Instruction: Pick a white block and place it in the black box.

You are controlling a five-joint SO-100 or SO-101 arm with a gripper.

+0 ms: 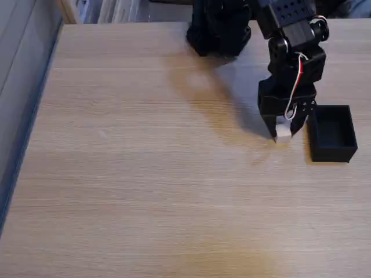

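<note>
Holding block (283, 132) in gripper (283, 130), jaws clamped round it, just left of box (331, 133) in fixed view. My worry: shallow fingertip grip, block slipping or clipping wall.

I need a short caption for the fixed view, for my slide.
The claw holds the white block just left of the black box on the table.

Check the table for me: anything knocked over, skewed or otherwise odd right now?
Nothing stands out. The gripper has the white block between its fingers, just left of the black box in the fixed view. The box sits upright and open-topped on the table; nothing is spilled or damaged.
</note>
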